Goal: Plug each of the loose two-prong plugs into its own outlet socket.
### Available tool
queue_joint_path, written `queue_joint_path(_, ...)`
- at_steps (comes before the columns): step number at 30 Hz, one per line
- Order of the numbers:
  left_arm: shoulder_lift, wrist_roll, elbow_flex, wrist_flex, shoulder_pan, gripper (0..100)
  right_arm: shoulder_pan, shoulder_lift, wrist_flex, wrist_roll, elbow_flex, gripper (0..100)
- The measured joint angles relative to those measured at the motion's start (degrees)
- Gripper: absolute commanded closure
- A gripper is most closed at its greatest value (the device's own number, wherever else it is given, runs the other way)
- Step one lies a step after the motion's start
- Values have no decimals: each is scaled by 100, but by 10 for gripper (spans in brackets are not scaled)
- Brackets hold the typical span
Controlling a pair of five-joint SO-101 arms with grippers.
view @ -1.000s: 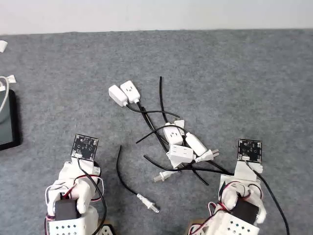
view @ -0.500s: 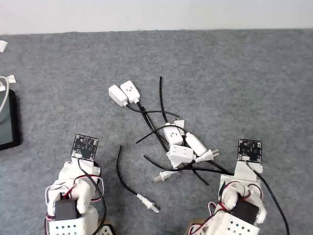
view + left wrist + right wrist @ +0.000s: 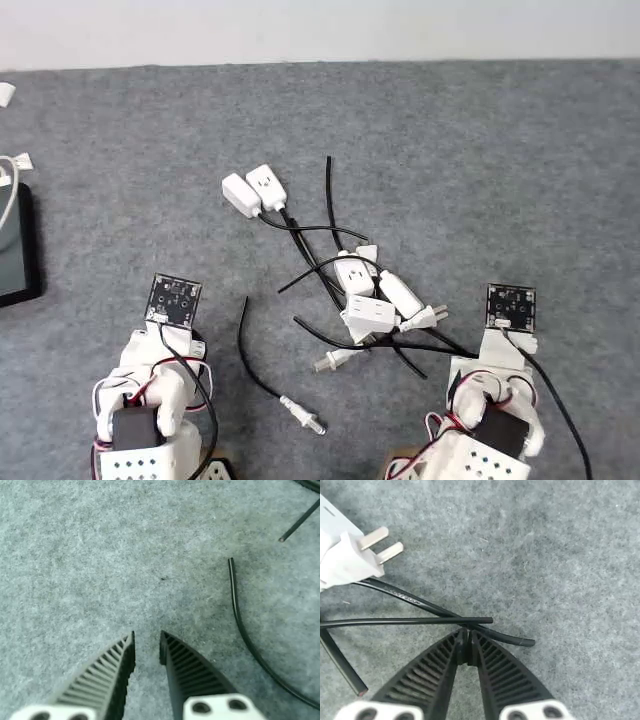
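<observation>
Several white outlet sockets and two-prong plugs on black cables lie on the grey felt. Two sockets [image 3: 254, 191] sit side by side at the back. A tangle in the middle holds three more sockets [image 3: 362, 296] and a white plug [image 3: 410, 302] with bare prongs. Two loose plugs lie nearer the arms, one [image 3: 334, 361] under the tangle and one [image 3: 302, 412] at the end of a curved cable. My left gripper [image 3: 147, 642] hovers over bare felt, its jaws a narrow gap apart and empty. My right gripper [image 3: 468, 637] is shut on nothing, just above crossed cables [image 3: 420, 621] and near a plug [image 3: 350, 560].
A black flat device [image 3: 14, 248] with a white cord lies at the left edge. The pale far edge of the table [image 3: 320, 35] runs along the back. A black cable [image 3: 240, 625] curves beside my left gripper. Bare felt spreads to the right and far back.
</observation>
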Motion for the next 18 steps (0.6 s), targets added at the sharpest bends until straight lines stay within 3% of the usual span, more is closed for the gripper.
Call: queue_joint_path(18, 0, -9, 0, 0, 0, 927, -237, 0, 0, 0, 0, 987)
